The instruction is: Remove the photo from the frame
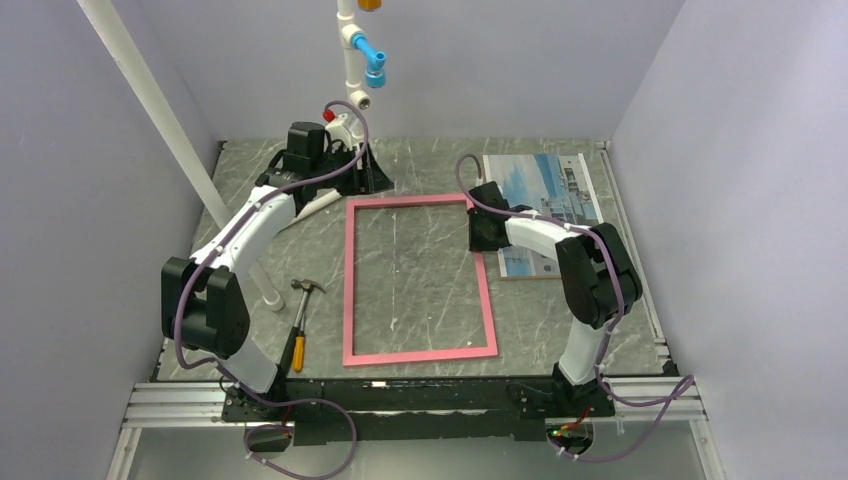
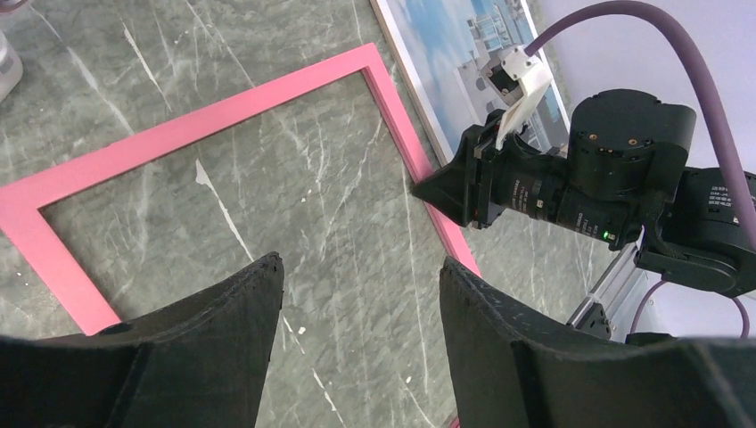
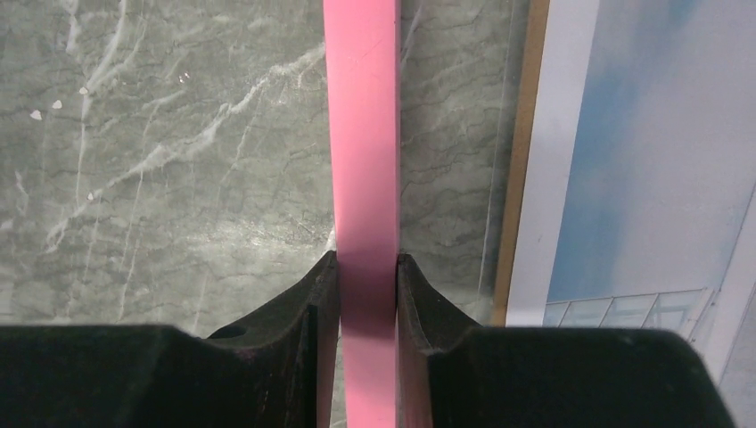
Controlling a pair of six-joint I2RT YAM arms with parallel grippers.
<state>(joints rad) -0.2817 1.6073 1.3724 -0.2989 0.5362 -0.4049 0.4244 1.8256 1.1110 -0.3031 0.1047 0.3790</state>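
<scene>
Frame (image 1: 348, 290) lies flat on table (image 1: 420, 270), opening empty, tabletop showing thru. Photo (image 1: 535, 185) lies face-up just R of it, clear of the rail, so removal looks done. R gripper (image 3: 365, 266) pinches frame's R rail, prob to steady it. L gripper (image 2: 361, 285) hovers w/ jaws apart, nothing held.

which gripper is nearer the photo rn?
Right. The right gripper is clamped on the right rail of the pink frame, just beside the photo; the left gripper hangs open near the frame's far-left corner.
</scene>
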